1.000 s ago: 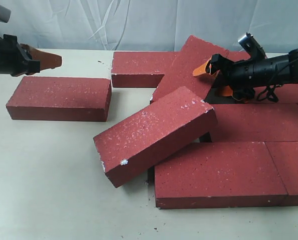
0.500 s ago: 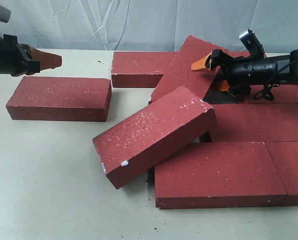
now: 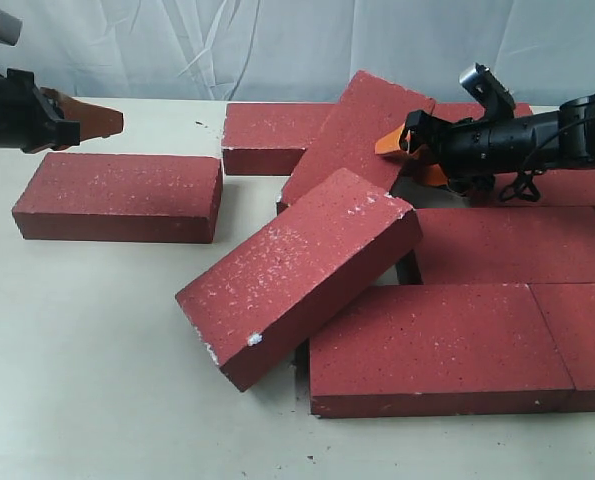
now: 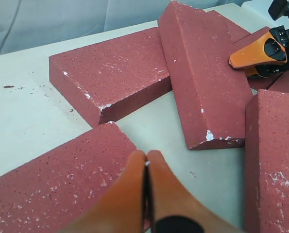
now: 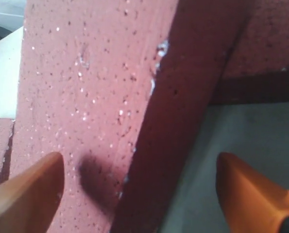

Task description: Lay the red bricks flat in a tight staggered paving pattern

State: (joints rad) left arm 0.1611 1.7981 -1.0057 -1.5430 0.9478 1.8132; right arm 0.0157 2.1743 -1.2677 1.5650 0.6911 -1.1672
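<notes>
1. The red bricks are lying scattered over the counter (image 3: 97,350). The propped brick (image 3: 297,275) is serving as the landmark here. It is sitting askew, with its far end riding up on laid bricks and its near corner resting down on the counter.
2. The front pair (image 3: 437,345) is lying flat just to the right of the propped brick's near end, with the two bricks butting end to end and no visible gap. The middle brick (image 3: 517,245) is lying flat directly behind this pair and to the right of the propped brick's raised end. These three and the flat bricks behind them at the right appear to be forming the finished patch of paving.
3. The slanted brick (image 3: 362,125) is lying diagonally just behind the propped brick and is lining up with no row.
4. The rear brick (image 3: 272,135) is lying flat behind the propped brick, meeting the slanted brick. The lone brick (image 3: 117,195) is lying flat well apart to the left of the propped brick.
5. The right gripper (image 3: 409,160) is hovering just behind the propped brick's raised end. Its jaws are spread across the slanted brick's long edge and are gripping nothing.
6. The left gripper (image 3: 87,120) is hanging far to the left of the propped brick, above the lone brick. Its jaws are pressed together and are holding nothing.
7. By this reading, over half of the paving is standing complete. The propped, slanted, rear and lone bricks are all waiting to be closed up into staggered rows.
</notes>
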